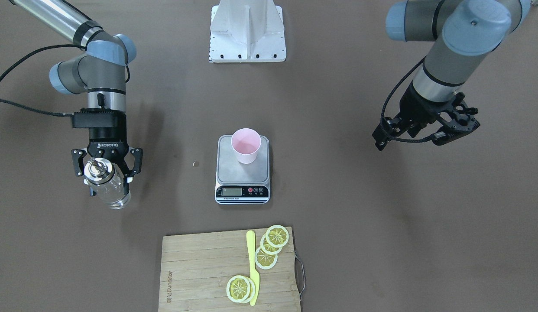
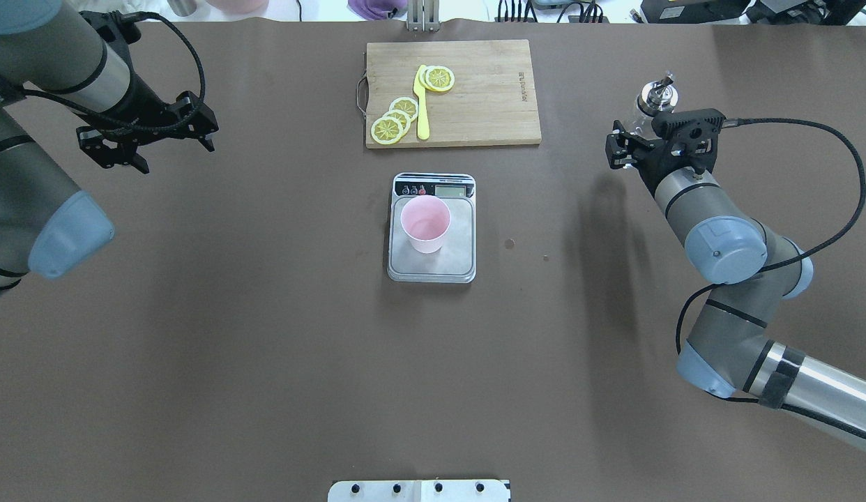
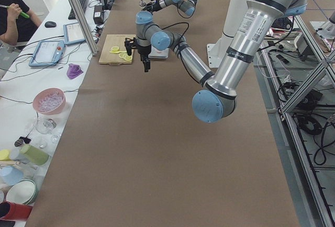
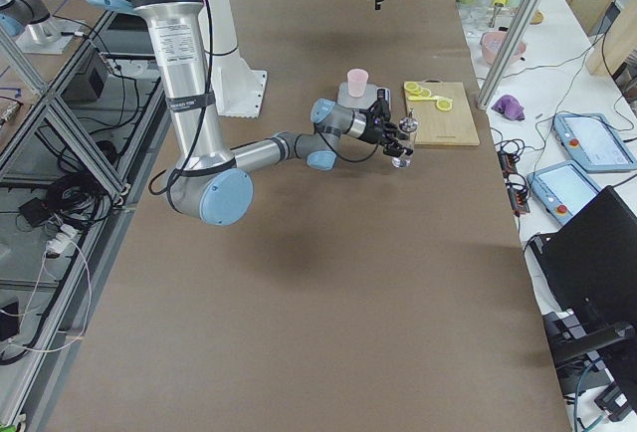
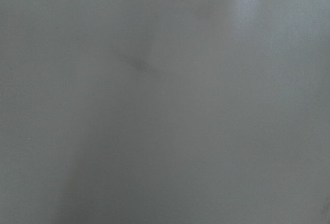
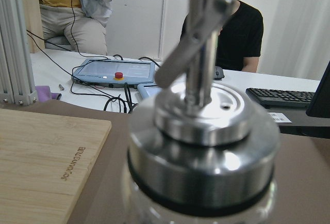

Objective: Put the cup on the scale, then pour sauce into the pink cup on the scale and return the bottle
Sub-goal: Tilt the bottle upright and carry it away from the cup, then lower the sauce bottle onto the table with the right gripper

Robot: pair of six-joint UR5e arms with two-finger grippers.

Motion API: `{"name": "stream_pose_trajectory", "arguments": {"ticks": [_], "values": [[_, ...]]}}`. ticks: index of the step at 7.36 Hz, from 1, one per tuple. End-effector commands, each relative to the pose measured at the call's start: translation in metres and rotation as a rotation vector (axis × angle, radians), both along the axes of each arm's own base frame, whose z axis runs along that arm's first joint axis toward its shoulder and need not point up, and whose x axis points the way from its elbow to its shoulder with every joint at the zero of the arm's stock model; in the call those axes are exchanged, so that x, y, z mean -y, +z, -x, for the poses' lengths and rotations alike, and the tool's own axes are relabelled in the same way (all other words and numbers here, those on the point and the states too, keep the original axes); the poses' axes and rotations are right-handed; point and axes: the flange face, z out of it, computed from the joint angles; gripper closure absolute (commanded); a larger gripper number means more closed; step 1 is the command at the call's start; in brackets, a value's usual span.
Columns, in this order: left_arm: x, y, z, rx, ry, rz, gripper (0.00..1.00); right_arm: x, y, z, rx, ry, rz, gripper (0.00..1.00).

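The pink cup (image 1: pixel 246 145) stands upright on the back part of the scale (image 1: pixel 243 173), seen also from overhead, cup (image 2: pixel 424 223) on scale (image 2: pixel 454 251). My right gripper (image 1: pixel 108 187) is shut on the glass bottle (image 1: pixel 109 190), far off to the scale's side. The bottle's metal cap and spout (image 2: pixel 657 92) point up. The right wrist view shows the cap (image 6: pixel 206 131) close up. I cannot tell if the bottle rests on the table. My left gripper (image 2: pixel 175 157) is open and empty, high above the table on the other side.
A wooden cutting board (image 1: pixel 195 268) with lemon slices (image 1: pixel 277 236) and a yellow knife (image 1: pixel 253 268) lies beyond the scale. The robot's white base plate (image 1: pixel 247 34) is at the near edge. Operators sit past the table's far edge.
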Motion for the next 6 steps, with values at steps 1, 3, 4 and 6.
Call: {"name": "stream_pose_trajectory", "arguments": {"ticks": [1,3,4,6], "values": [[0.001,-0.001,-0.001,0.000,0.000,0.000,0.01,0.005,0.008,-0.004,0.056,0.004,0.029,1.00],[0.001,-0.002,-0.002,-0.001,0.001,-0.001,0.01,0.006,0.032,-0.003,0.010,-0.004,0.056,1.00],[0.002,-0.002,-0.001,-0.001,0.000,-0.001,0.01,0.007,0.038,-0.003,-0.002,-0.007,0.061,1.00],[0.001,-0.002,-0.001,-0.002,0.000,-0.002,0.01,0.008,0.051,-0.001,-0.024,-0.007,0.077,1.00]]}}
